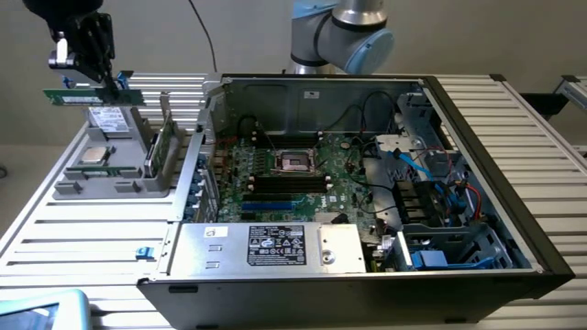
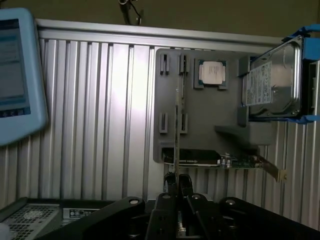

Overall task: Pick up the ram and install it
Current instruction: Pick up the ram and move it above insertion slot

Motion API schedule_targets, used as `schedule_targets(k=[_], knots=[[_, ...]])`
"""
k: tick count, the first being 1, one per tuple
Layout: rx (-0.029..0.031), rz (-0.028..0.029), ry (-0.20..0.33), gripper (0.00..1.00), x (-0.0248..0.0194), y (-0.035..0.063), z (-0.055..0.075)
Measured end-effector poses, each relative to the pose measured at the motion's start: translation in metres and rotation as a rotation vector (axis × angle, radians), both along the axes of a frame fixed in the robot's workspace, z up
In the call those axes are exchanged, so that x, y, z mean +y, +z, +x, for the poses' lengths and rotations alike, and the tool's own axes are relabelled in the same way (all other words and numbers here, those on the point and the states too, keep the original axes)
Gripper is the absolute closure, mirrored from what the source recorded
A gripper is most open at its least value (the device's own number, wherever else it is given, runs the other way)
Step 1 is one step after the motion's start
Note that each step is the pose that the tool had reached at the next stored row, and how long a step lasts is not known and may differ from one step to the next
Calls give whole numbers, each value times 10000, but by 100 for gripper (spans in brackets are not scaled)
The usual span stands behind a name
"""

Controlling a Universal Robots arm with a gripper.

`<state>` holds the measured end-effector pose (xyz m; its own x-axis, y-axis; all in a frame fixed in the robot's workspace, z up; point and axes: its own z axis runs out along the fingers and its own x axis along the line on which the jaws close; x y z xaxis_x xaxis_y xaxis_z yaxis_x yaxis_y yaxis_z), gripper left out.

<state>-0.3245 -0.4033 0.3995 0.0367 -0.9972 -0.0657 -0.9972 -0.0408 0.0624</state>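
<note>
The black gripper (image 1: 111,82) is clenched on the long, thin green circuit-board ram stick (image 1: 78,97), holding it level above the grey moulded parts holder (image 1: 73,187). The stick is probably light, stiff and fragile, and best gripped along its upper edge, clear of the contacts.

ram (image 2: 176,130) — held end hid btwn jaws

Gripper (image 2: 178,181) clamps ram (image 2: 176,127) edge-on above gray tray (image 2: 210,115); processor chip (image 2: 211,73) in tray
</note>
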Motion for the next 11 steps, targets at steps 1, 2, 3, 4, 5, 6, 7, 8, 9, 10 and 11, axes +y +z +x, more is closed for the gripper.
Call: schedule_targets(k=[1,2,3,4,5,6,7,8,9,10,11], knots=[[19,0,0,86,-2,26,42],[44,-2,0,86,-3,50,83],[73,-5,1,86,-5,71,122],[108,-12,1,86,-7,88,159],[150,-20,1,86,-8,105,198],[187,-27,0,86,-9,122,234],[219,-32,0,86,-11,141,272],[243,-34,1,86,-12,161,311],[258,-35,1,86,-14,180,352],[264,-34,1,86,-15,194,396],[267,-35,0,86,-15,205,440]])
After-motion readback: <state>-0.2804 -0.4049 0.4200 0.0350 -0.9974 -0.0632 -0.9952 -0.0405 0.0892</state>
